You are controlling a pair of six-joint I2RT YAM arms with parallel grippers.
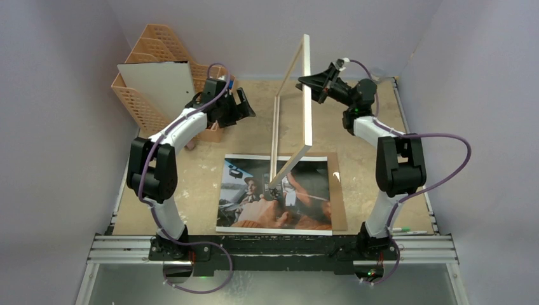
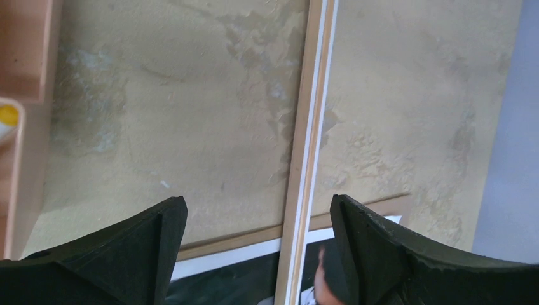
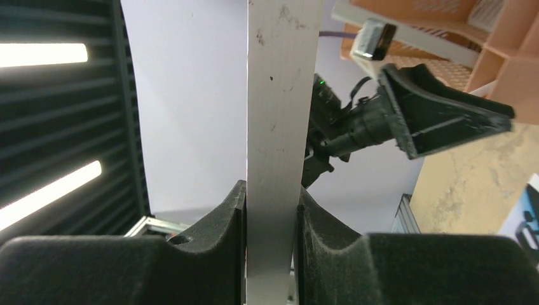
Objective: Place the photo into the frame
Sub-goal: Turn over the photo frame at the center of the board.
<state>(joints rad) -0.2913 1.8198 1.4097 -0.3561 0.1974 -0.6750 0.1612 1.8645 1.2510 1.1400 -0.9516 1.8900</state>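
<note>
The bench (image 1: 248, 136) carried everything. The frame (image 1: 307, 114) stood on edge near its middle, tilted, with its long axis running from the far side toward the arms. Its near lower corner came down on the photo (image 1: 254, 203). The photo lay flat and face up at the near edge, between the two arm bases, on a brown board (image 1: 338, 190) that showed along its right side. The right end effector (image 1: 306, 82) was clenched on the frame's upper far edge, and in its wrist view the pads pressed both faces of the white strip (image 3: 276, 127). The left end effector (image 1: 245, 105) hung released, just left of the frame and near the far-left organiser (image 1: 143, 95). Its wrist view looked down past spread fingers (image 2: 257, 216) at the frame's thin edge (image 2: 308, 127), which ran between them without touching, with a strip of the photo (image 2: 235, 286) below. From both end effectors the photo lay toward the near edge and lower down. The free left one looked the better placed to reach it, but the frame's corner seemed to sit on the print, so the frame would probably need lifting or laying down first.
</note>
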